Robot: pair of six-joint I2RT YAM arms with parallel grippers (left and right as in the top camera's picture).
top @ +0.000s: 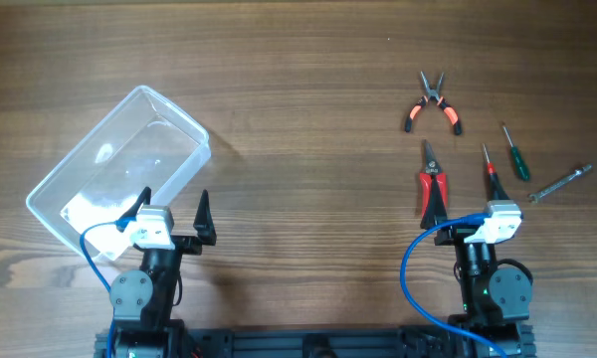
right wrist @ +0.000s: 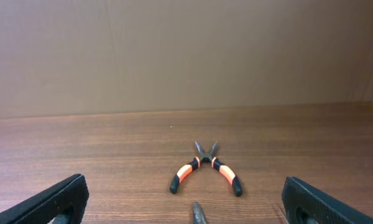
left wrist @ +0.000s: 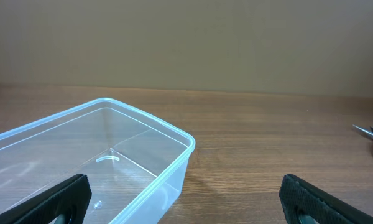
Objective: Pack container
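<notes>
At left on the worktop (top: 298, 60), the clear container (top: 129, 159) sits empty; needle-nose pliers (top: 434, 104), red cutters (top: 430, 181) and other tools lie unpacked at right. Left fingers (left wrist: 56, 202) and right fingers (right wrist: 56, 202) gape wide, holding nothing.

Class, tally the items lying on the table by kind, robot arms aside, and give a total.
Pliers: 2, orange-handled pair and red-handled pair
Screwdrivers: 2, red one and green one
Slim silver tool: 1
Clear container: 1
Total: 6
</notes>
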